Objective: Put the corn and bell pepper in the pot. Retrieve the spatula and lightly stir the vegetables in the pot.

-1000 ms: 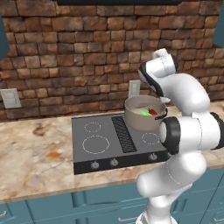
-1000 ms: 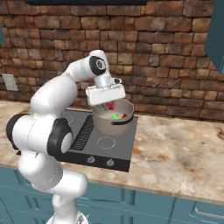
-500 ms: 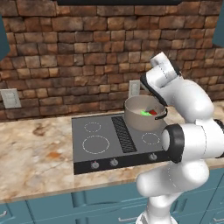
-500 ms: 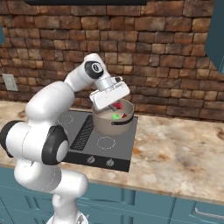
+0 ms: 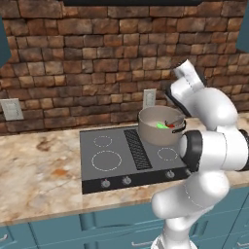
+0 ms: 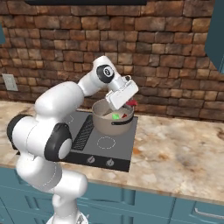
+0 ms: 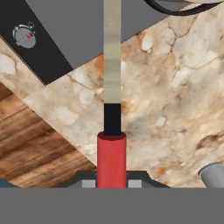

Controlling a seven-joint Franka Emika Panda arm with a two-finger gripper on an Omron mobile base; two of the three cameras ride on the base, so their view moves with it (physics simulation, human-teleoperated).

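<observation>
Hand view showed the gripper (image 7: 112,181) clamped on the spatula (image 7: 112,131) by its red handle, beside the pot (image 6: 111,120) holding vegetables; a careless swing could knock the pot.

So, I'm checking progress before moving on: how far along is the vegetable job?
The loading looks done: green and red pieces lie inside the pot on the cooktop. The fetching looks done too: in the hand view the gripper is shut on the spatula at its red handle. What is left is the light stirring; whether the head is in the pot cannot be told.
</observation>
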